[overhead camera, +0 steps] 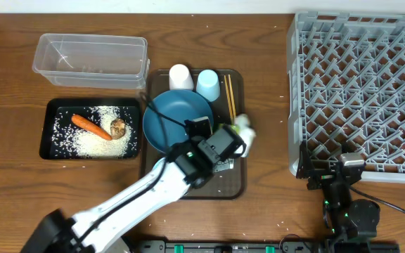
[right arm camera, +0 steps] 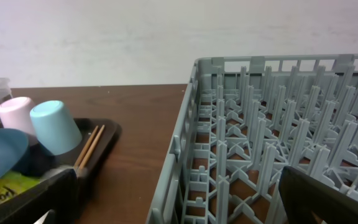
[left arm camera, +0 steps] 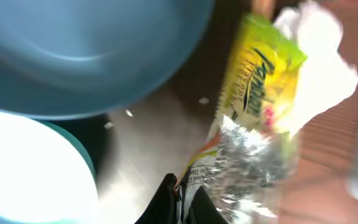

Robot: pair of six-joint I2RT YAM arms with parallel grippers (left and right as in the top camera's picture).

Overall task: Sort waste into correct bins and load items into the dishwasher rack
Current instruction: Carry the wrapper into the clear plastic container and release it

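Brown tabletop (overhead camera: 259,42): L claw (left arm camera: 182,202) pinches blurred foil wrapper (left arm camera: 247,143) edge; R claw (right arm camera: 185,196) spread, tips cropped.

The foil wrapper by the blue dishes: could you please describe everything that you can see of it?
The foil wrapper is crinkled and shiny, yellow-green with dark lettering on its printed end, bare silver at the other. It is held above the dark brown tray, the crumpled white tissue touching its printed end. The left gripper has its jaws shut on the silver end.
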